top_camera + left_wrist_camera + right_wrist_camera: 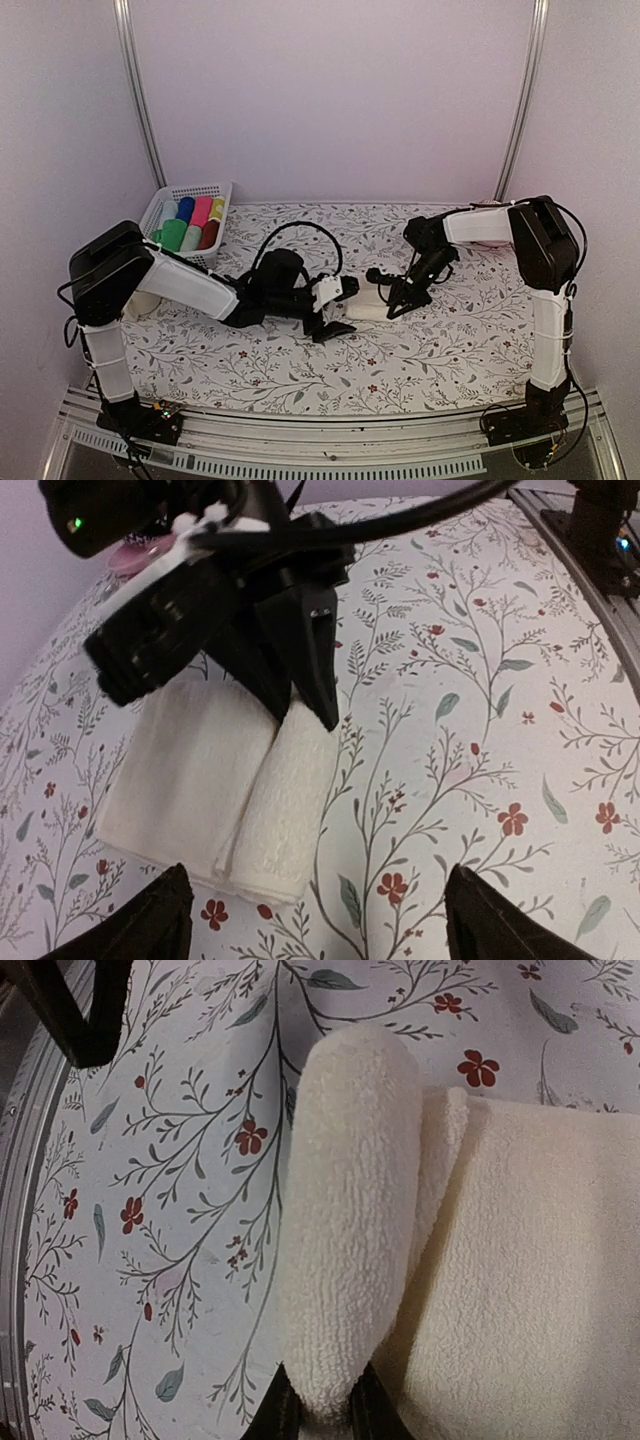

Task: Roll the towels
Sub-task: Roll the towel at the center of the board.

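The cream-white towel [366, 306] lies mid-table, one long edge rolled into a thick tube [350, 1200] and the rest flat [540, 1280]. My right gripper [322, 1418] is shut on the right end of that tube, its dark fingers [318, 670] pinching it from the far side in the left wrist view. My left gripper [325, 930] stands open just short of the towel's [200, 780] near edge, holding nothing; its left fingertip sits by the towel's corner. From above, the left gripper [338, 310] is right beside the towel. A bright green rolled towel [173, 235] sits in the basket.
A white basket [196, 188] at the back left holds several coloured rolls. A pink dish [135, 558] lies beyond the towel in the left wrist view. The metal rail [330, 445] runs along the table's near edge.
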